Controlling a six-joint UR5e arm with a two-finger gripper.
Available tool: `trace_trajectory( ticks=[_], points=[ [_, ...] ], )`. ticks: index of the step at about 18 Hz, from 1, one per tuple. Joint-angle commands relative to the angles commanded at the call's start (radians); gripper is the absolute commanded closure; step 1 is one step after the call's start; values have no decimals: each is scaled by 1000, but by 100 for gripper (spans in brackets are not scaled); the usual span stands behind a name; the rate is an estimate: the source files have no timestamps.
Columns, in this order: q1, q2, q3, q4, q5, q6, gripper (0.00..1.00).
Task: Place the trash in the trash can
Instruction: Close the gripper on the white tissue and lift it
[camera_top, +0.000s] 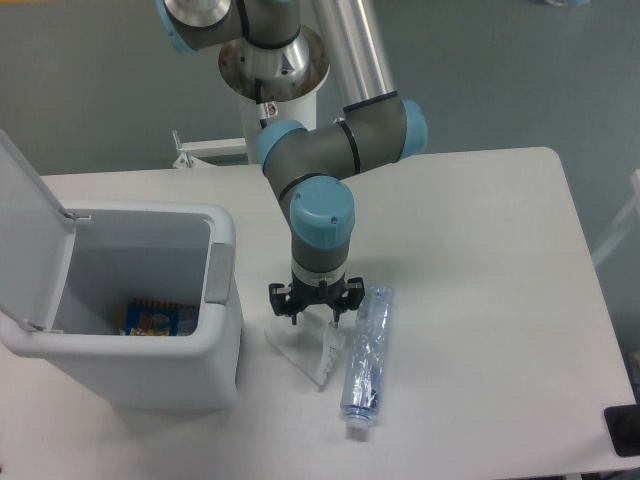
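Gripper (315, 314) fingers apart, straddling wrapper (308, 346) top edge; bottle (365, 358) just right.

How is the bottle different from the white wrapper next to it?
The bottle is long, rounded and see-through bluish with a white cap; the wrapper is flat, white and shorter. The open gripper hangs right over the wrapper, while the bottle lies off to its side. Both are crumpled and lie on the table, outside the trash can.

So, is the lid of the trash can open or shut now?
Open: the lid of the trash can stands raised at the left, and the inside shows.
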Motion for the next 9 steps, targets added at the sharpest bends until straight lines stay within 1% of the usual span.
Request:
trace_trajectory(
  ticks=[2, 4, 7, 9],
  points=[
    [-3, 0, -5, -3, 37, 3, 70],
    [-20, 0, -6, -5, 81, 8, 74],
    [-21, 3, -11, -5, 97, 8, 85],
    [-21, 5, -11, -5, 97, 8, 95]
  ],
)
